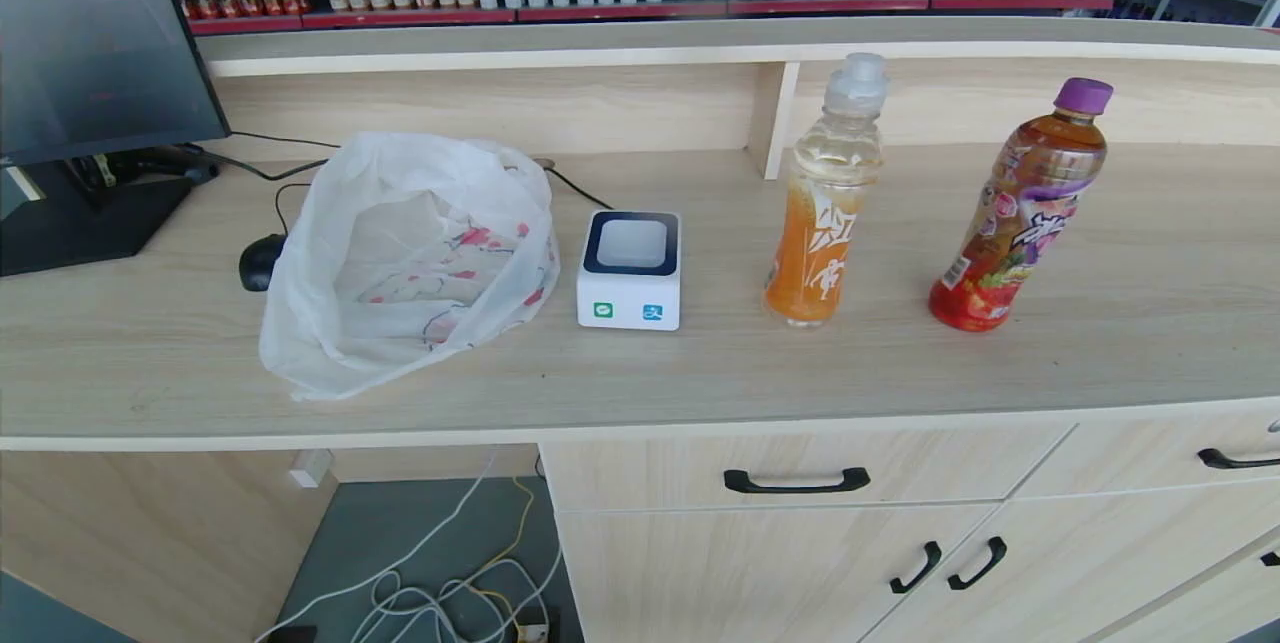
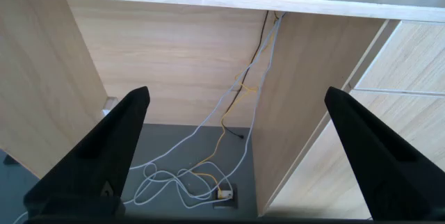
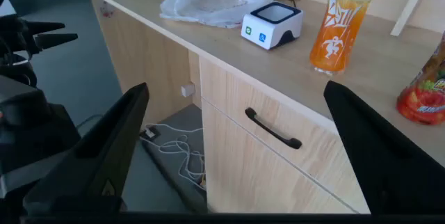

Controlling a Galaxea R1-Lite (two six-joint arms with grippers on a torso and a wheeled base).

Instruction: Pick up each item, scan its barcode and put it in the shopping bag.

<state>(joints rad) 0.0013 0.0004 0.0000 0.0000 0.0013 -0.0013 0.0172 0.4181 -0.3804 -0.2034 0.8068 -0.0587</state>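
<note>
Crinkled plastic shopping bag, boxy scanner, orange bottle, purple-capped bottle

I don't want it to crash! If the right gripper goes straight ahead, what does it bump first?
Probably nothing on the counter or its drawer front; the open right gripper points almost level, well above them, though depth is unclear.

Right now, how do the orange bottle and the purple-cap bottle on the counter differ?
Cap: the orange bottle has a clear cap, the purple-cap bottle a purple one. Label: the orange bottle's wrap is orange with white figures; the purple-cap bottle's is red and purple. Place: the orange bottle stands nearer the scanner, the purple-cap bottle farther to the robot's right. Both stand upright on the counter.
</note>
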